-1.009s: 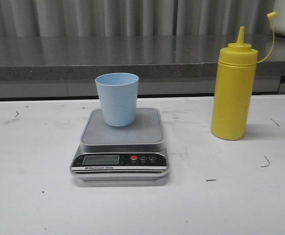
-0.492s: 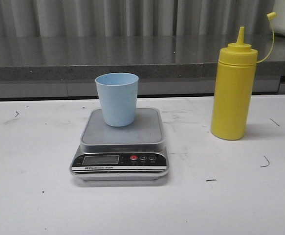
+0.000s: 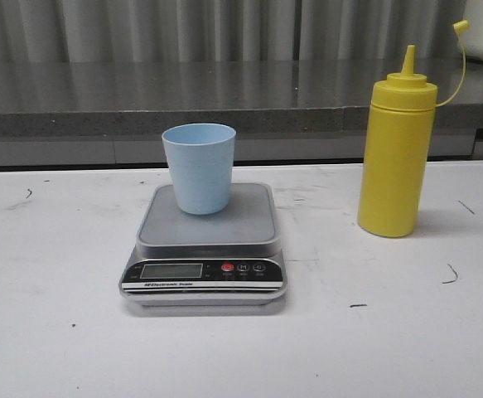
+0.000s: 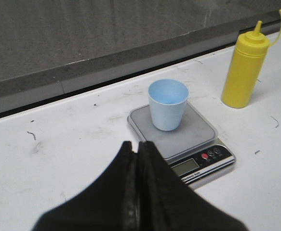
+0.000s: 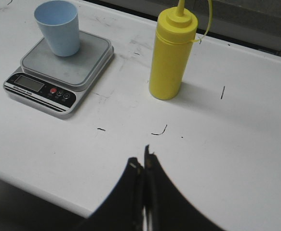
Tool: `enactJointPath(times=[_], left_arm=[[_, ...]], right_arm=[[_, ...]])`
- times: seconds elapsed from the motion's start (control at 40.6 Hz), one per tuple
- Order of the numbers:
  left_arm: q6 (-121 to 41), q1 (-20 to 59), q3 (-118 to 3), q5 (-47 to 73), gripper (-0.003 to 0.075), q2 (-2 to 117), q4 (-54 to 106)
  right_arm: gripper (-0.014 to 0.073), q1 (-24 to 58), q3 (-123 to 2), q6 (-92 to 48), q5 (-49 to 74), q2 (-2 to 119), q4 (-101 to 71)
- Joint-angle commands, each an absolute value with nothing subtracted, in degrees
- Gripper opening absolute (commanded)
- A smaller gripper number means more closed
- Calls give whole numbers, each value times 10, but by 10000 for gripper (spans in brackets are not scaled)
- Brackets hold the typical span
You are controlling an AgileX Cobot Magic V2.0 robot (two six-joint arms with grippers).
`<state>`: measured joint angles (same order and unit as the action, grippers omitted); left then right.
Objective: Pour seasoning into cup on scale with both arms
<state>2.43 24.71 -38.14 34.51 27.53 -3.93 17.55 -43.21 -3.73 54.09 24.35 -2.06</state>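
Upright seasoning [image 3: 396, 157], nozzle up, beside the scale [image 3: 205, 242].

Front view level; both wrist views high, sharing scale [image 3: 204, 240].

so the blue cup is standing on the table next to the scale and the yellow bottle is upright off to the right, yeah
Not quite: the front view shows the cup standing on the scale platform, not on the table beside it. The yellow bottle does stand upright to the right.
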Motion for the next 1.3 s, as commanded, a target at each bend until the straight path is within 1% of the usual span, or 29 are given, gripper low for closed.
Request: enactJointPath(times=[0.0, 0.074, 0.172, 0.271, 0.345, 0.492, 0.665, 0.837, 1.28], left_arm=[[25, 197, -376, 293, -20, 251, -36], [25, 140, -342, 268, -20, 215, -31], [25, 71, -284, 206, -20, 156, -28], [25, 18, -208, 122, -20, 102, -12], [25, -6, -159, 78, -20, 65, 15], [25, -15, -68, 19, -20, 18, 32], [25, -15, -9, -33, -20, -1, 32], [25, 3, 14, -47, -20, -15, 20], [25, 5, 14, -40, -20, -15, 9]], right_arm=[[-122, 175, -447, -42, 501, 247, -20], [-122, 175, -447, -42, 501, 247, -20], [-122, 175, -447, -42, 501, 247, -20], [-122, 175, -447, -42, 501, 247, -20], [-122, 175, -447, -42, 501, 247, -20], [-122, 175, -447, -42, 501, 247, -20], [-122, 175, -447, -42, 501, 247, -20], [-122, 175, -447, -42, 502, 247, -20], [-122, 175, -447, -42, 503, 247, -20]])
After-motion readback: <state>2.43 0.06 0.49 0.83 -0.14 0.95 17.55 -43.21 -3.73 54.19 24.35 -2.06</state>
